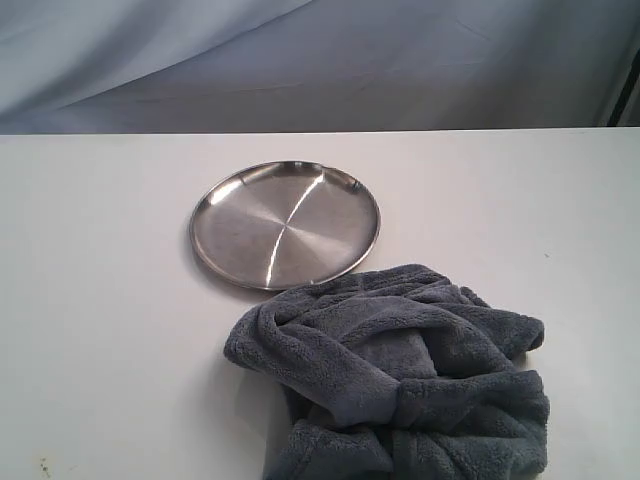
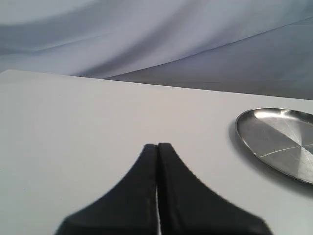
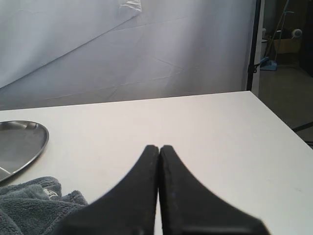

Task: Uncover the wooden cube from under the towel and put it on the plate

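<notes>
Blue-grey towel (image 1: 400,370) bunched, long axis diagonal, far end touching plate (image 1: 285,225).

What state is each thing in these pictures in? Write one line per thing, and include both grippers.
plate: empty, lying flat on the table.
towel: bunched in a heap beside the plate, not spread out.
wooden cube: not visible in any view.
left gripper: shut, holding nothing.
right gripper: shut, holding nothing.

No text, label, number or sign is legible on the plate (image 1: 285,225) or towel (image 1: 400,370).
</notes>
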`<move>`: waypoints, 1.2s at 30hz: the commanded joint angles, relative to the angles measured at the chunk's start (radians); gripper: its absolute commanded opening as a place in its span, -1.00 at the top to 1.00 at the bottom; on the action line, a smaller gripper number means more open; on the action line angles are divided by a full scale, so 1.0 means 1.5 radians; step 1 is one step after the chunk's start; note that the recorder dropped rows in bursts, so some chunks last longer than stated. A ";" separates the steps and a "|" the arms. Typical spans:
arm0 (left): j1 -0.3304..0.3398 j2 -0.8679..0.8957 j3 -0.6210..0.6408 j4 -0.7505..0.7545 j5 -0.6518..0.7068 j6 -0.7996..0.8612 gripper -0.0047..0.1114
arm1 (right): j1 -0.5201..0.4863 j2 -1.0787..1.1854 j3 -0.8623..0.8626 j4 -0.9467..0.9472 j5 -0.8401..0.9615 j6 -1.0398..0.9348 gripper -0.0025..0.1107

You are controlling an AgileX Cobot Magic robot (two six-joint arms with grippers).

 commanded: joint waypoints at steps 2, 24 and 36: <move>-0.003 -0.002 0.003 0.001 -0.001 -0.001 0.92 | 0.000 -0.004 0.002 0.003 0.008 0.003 0.90; -0.003 -0.002 0.003 -0.153 -0.066 -0.008 0.92 | 0.000 -0.004 0.002 0.003 0.008 0.003 0.90; -0.003 -0.001 -0.140 -0.253 -0.016 0.035 0.92 | 0.000 -0.004 0.002 0.003 0.008 0.003 0.90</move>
